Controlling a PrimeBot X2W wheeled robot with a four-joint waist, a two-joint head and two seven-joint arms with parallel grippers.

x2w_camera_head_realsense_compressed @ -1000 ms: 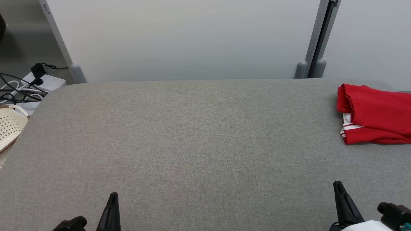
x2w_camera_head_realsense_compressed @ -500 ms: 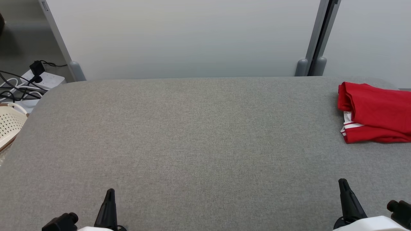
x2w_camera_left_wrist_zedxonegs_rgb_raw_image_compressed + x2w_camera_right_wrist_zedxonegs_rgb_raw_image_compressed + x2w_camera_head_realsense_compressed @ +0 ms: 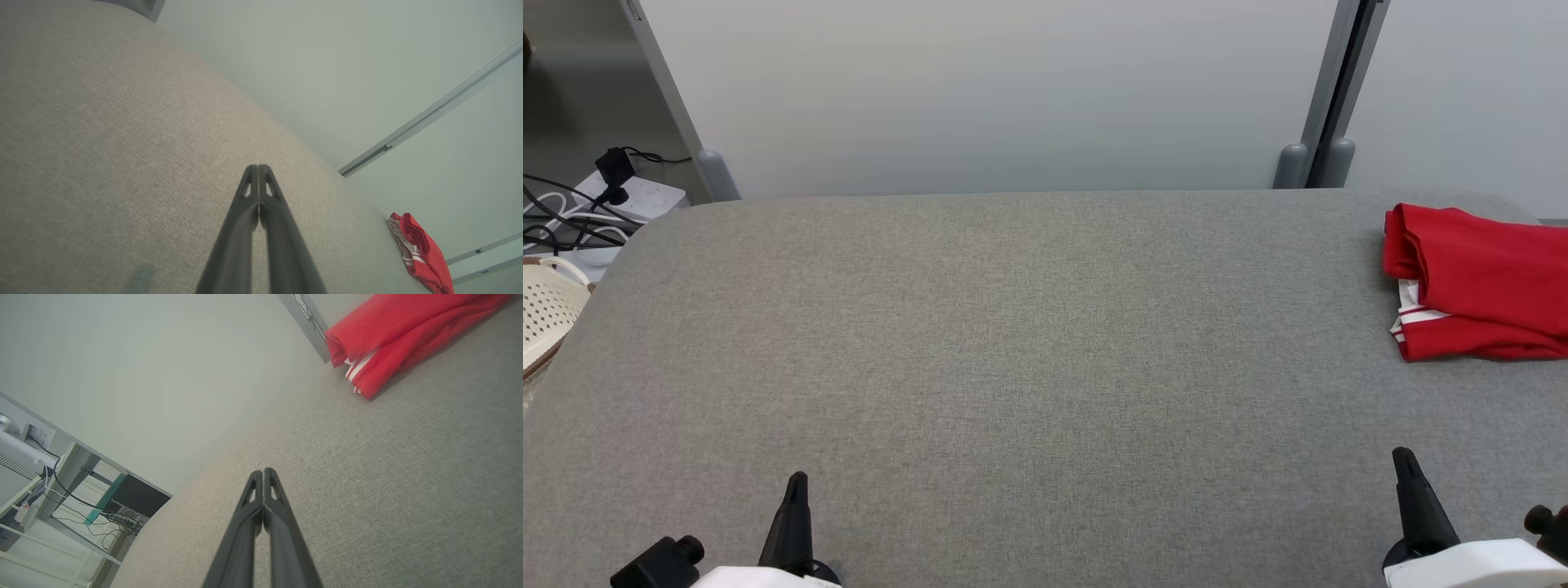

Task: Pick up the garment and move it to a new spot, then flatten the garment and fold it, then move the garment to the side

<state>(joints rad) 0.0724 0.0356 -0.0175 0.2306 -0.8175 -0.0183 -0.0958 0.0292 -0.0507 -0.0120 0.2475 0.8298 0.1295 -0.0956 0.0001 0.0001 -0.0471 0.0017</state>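
**Desk:** What is the biggest thing here?

**Photographer:** A broad grey padded surface (image 3: 1013,343), set against a pale wall.

**Desk:** And the garment?

**Photographer:** The red garment (image 3: 1478,278), trimmed with white stripes, lies folded at the surface's far right corner. Its long axis runs sideways, off the head view's right edge.

**Desk:** Which arm is nearer?

**Photographer:** The right pincer (image 3: 1405,465), at the near edge. The garment lies ahead of it and a little to its right, well apart. The left pincer (image 3: 797,486) is farther off, most of the surface away.

**Desk:** Is either one holding anything?

**Photographer:** No. Both pincers are closed tight, fingers pressed together, empty.

**Desk:** Your read?

**Photographer:** Any further reach looks like the right arm's job.
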